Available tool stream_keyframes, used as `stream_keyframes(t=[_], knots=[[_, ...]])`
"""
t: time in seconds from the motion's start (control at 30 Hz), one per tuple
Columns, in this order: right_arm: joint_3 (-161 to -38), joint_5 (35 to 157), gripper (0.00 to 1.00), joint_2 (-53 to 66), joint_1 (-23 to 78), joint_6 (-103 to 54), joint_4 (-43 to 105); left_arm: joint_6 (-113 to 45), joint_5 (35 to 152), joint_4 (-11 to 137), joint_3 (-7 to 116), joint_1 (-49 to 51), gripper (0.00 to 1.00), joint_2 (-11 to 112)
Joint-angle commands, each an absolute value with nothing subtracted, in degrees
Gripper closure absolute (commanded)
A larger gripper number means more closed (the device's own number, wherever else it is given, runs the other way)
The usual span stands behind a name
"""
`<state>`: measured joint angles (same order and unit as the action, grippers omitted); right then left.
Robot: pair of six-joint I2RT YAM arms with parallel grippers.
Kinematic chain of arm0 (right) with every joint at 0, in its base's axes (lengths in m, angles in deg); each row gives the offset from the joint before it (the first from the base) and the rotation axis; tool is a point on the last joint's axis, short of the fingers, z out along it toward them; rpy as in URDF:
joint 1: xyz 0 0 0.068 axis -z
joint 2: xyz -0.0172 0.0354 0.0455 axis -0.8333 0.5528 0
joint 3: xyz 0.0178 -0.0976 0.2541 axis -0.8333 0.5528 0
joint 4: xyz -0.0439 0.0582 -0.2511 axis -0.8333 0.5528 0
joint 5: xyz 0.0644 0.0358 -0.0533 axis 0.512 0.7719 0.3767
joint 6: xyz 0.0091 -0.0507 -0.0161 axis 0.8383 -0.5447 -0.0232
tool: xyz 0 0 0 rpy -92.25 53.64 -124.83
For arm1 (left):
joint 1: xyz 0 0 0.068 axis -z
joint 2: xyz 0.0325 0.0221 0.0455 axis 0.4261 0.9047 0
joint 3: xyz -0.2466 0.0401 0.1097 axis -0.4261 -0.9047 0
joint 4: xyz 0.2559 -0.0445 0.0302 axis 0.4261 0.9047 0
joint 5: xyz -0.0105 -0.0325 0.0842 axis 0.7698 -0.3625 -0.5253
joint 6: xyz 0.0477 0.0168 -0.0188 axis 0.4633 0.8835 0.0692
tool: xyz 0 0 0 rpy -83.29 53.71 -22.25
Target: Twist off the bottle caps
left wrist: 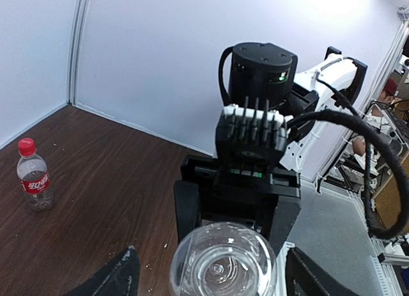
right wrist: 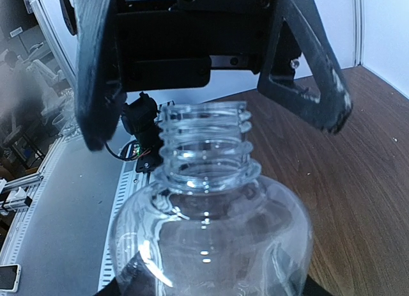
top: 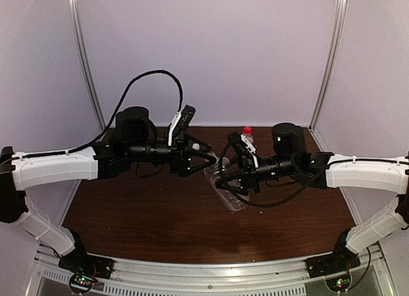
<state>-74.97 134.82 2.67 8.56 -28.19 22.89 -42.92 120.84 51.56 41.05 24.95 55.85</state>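
Right tool (top: 225,171): clamped around the body of the plain bottle (right wrist: 204,232) and carrying it above the bench (left wrist: 102,181), roughly over the middle. The bottle is steeply tilted, neck pointing up toward the left arm. The neck is uncapped: bare threads and an open mouth show in the right wrist view.

Left tool (top: 208,160): spread wide, holding nothing. Its two fingers (right wrist: 96,78) stand on either side of the bottle neck, apart from it, with the mouth between them. The left wrist view looks straight down the bottle's mouth, with the right tool dark behind it.

Red-label bottle (left wrist: 33,181): upright on the bench near the back wall, well apart from both tools. Its red cap (left wrist: 26,146) is on.
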Motion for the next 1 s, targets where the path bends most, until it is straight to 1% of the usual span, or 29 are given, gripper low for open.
stream_keyframes(t=[0.0, 0.17, 0.3, 0.53, 0.77, 0.87, 0.97], knots=[[-77.09, 136.90, 0.48, 3.34, 8.28, -28.47, 21.76, -44.78, 125.43, 50.28, 44.06, 24.61, 0.24, 58.57], [-77.14, 136.60, 0.48, 3.58, 8.19, -28.63, 21.94, -45.24, 126.66, 49.62, 43.75, 24.62, 0.32, 59.17], [-77.46, 136.55, 0.48, 4.17, 8.19, -28.62, 21.94, -45.31, 126.73, 49.15, 43.04, 24.62, 0.36, 59.29], [-77.67, 136.39, 0.49, 4.43, 8.22, -28.67, 22.03, -44.90, 127.14, 49.09, 42.97, 24.70, 0.47, 60.26], [-77.72, 136.20, 0.48, 4.29, 8.24, -28.67, 22.29, -44.71, 127.13, 49.06, 42.80, 24.73, 0.51, 60.91], [-77.67, 136.11, 0.48, 4.39, 8.26, -28.71, 22.29, -44.71, 127.40, 48.74, 42.80, 24.78, 0.57, 60.96], [-77.66, 135.62, 0.48, 4.39, 8.26, -28.63, 22.28, -44.67, 127.75, 48.58, 42.81, 24.79, 0.67, 60.91]])
